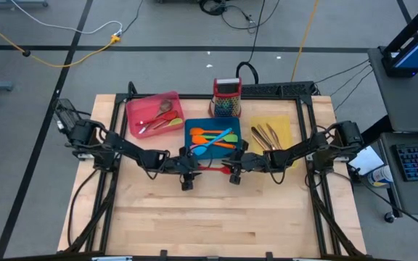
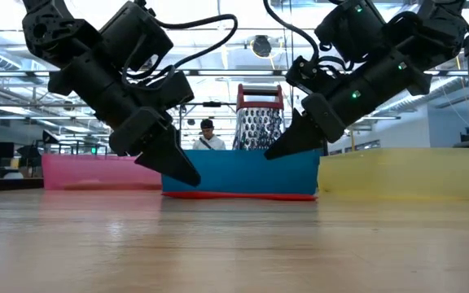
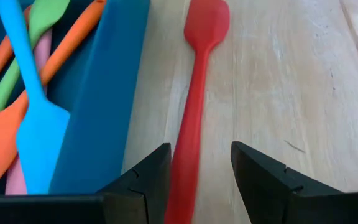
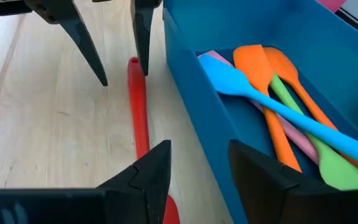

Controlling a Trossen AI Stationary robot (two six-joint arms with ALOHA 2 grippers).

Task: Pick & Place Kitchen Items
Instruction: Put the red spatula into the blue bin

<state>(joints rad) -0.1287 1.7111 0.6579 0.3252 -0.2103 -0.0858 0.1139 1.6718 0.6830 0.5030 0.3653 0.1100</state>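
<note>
While a slim red silicone spatula [image 1: 210, 167] lies on the wooden worktop [image 1: 209, 217] at frame centre, just before the blue rectangular tray [image 1: 212, 138], it is straddled, ungripped, by the parted left pincer [image 1: 186, 183] and right pincer [image 1: 233, 177].

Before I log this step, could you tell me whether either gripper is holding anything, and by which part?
Nothing is held. The left gripper stands open astride the red spatula handle on the table; the right gripper is open, empty.

Red spatula [image 3: 194, 106] lies flat beside blue tray [image 3: 104, 118].
</note>
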